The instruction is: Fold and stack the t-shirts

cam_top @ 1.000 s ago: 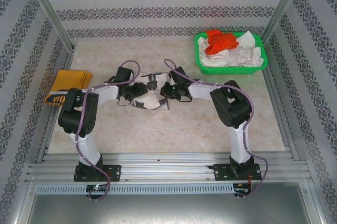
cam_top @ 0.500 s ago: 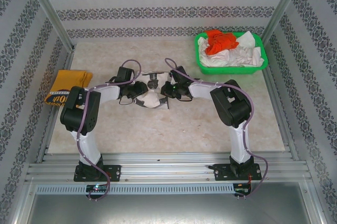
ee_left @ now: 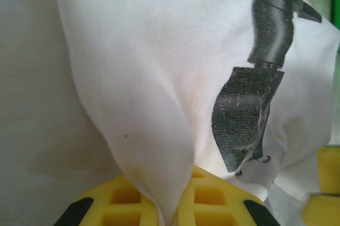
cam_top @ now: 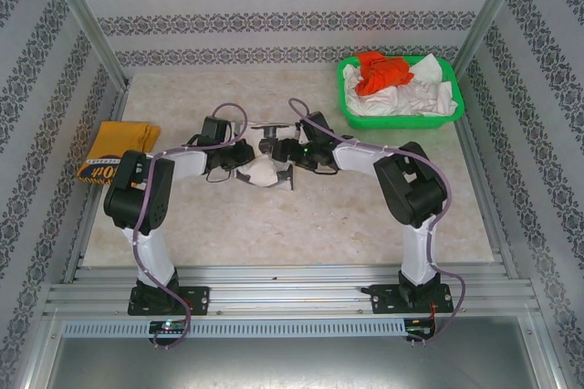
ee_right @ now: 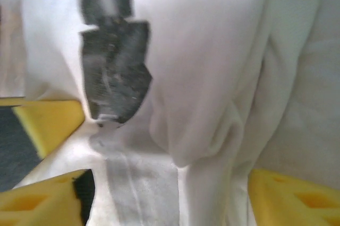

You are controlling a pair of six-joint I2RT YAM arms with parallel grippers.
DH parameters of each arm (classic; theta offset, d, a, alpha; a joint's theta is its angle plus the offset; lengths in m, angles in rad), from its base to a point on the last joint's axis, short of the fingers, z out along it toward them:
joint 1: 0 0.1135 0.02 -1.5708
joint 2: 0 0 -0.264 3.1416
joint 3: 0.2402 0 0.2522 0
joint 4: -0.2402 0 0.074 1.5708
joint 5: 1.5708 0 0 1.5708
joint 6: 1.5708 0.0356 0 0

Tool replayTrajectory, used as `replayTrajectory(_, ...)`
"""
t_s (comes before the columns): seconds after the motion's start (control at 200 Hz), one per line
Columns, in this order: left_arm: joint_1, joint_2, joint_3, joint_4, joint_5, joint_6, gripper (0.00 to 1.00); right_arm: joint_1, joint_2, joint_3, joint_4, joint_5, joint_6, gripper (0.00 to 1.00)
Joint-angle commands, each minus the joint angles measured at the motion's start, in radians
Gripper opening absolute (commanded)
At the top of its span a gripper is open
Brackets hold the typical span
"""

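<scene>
Left wrist: L jaws pinched shut on cream-white t-shirt [ee_left: 133, 77] fold. Right wrist: R jaws wide apart, cloth btwn. Shirt on surface [cam_top: 328, 215].

A rectangular green plastic basket [cam_top: 401, 121] sits on the pale beige stone-look counter [cam_top: 310, 215], well beyond the right hand [cam_top: 286, 162] and off to its right. Grey-patterned striped walls [cam_top: 274, 24] rise behind it.
</scene>
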Motion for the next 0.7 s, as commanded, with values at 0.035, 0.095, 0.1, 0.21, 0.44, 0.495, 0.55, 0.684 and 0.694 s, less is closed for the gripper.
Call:
replayTrajectory(0.035,0.078,-0.102,-0.047,-0.006,0.090,0.203,0.00,0.007,-0.123,-0.071,0.075,0.053,-0.073,0.90)
replayTrajectory(0.095,0.109,-0.133,-0.047,-0.060,0.103,0.253,0.00,0.006,-0.156,-0.100,0.109,0.065,-0.108,0.93)
replayTrajectory(0.1,0.112,-0.136,-0.046,-0.065,0.104,0.260,0.00,0.007,-0.158,-0.104,0.112,0.067,-0.111,0.93)
replayTrajectory(0.21,0.166,-0.199,-0.021,-0.210,0.089,0.374,0.00,0.017,-0.195,-0.130,0.153,0.062,-0.210,0.96)
replayTrajectory(0.44,0.291,-0.276,0.068,-0.507,-0.036,0.558,0.00,0.081,-0.215,-0.096,0.199,0.001,-0.418,0.98)
replayTrajectory(0.495,0.312,-0.297,0.080,-0.557,-0.080,0.600,0.00,0.107,-0.215,-0.088,0.221,-0.006,-0.472,0.98)
replayTrajectory(0.55,0.335,-0.321,0.089,-0.595,-0.129,0.648,0.00,0.130,-0.212,-0.077,0.228,-0.001,-0.502,0.98)
replayTrajectory(0.684,0.402,-0.381,0.086,-0.629,-0.217,0.757,0.00,0.156,-0.191,-0.039,0.232,-0.017,-0.497,0.98)
replayTrajectory(0.694,0.407,-0.384,0.085,-0.631,-0.222,0.766,0.00,0.158,-0.189,-0.039,0.234,-0.020,-0.495,0.98)
